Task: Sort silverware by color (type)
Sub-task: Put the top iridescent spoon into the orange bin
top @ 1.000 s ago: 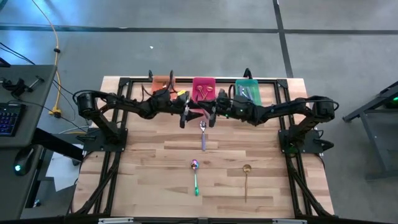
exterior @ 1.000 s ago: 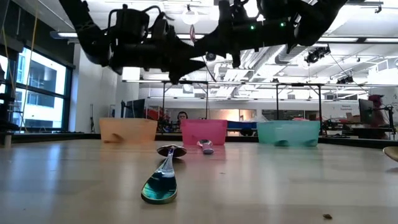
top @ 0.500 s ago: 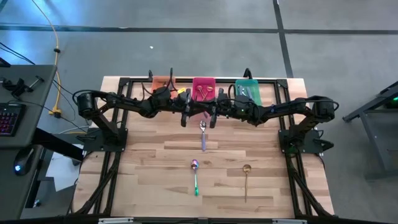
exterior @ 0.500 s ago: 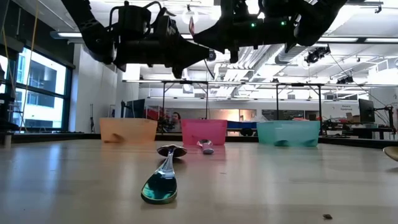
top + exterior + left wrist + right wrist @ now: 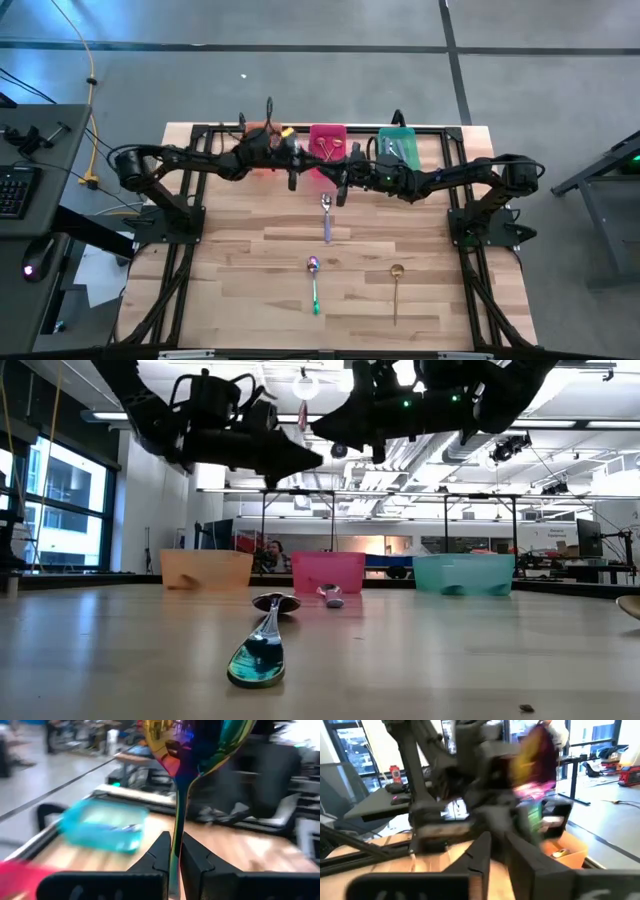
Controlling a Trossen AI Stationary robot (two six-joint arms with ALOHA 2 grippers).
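Observation:
An iridescent rainbow spoon (image 5: 197, 742) is in my left gripper (image 5: 175, 852), which is shut on it above the far middle of the table (image 5: 293, 176). My right gripper (image 5: 343, 188) hovers just to its right, open (image 5: 497, 851), with nothing between its fingers. Three spoons lie flat on the table: one with a purple handle (image 5: 326, 216), one with a green handle (image 5: 314, 284) and a gold one (image 5: 396, 290). My left gripper pinches the rainbow spoon's thin handle (image 5: 175, 840) between its two fingers. The fingers reach out level over the table. The bowl end (image 5: 200, 750) sticks out free beyond them, and the spoon is lifted clear of the table.
Orange (image 5: 262, 134), pink (image 5: 327, 143) and green (image 5: 398, 144) bins stand in a row at the far edge, with spoons in the pink and green ones. Both arms meet just in front of the pink bin. The near half of the table (image 5: 230, 300) holds only two spoons.
My left gripper has taken hold of the rainbow spoon beside my right gripper and has moved slightly with it toward the far edge of the table. My right gripper has let the spoon go and kept its place.

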